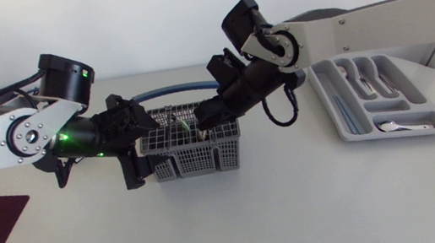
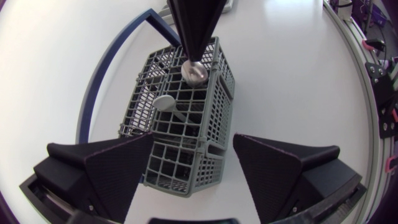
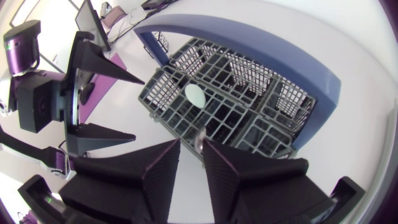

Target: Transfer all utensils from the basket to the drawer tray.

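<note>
**Both arms at the basket (image 1: pixel 191 149)**

The left arm is holding level, its left gripper (image 2: pixel 193 138) gaping wide astride the basket's end. The right arm is angling down, its right gripper (image 3: pixel 191 144) slightly open at a utensil (image 2: pixel 194 71) inside the basket. The tray (image 1: pixel 329 99) is lying far right.

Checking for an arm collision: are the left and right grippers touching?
Apart. Left wrist view: the left gripper straddles the near end of the basket, the right gripper is over its far half, with basket cells showing between them.
</note>
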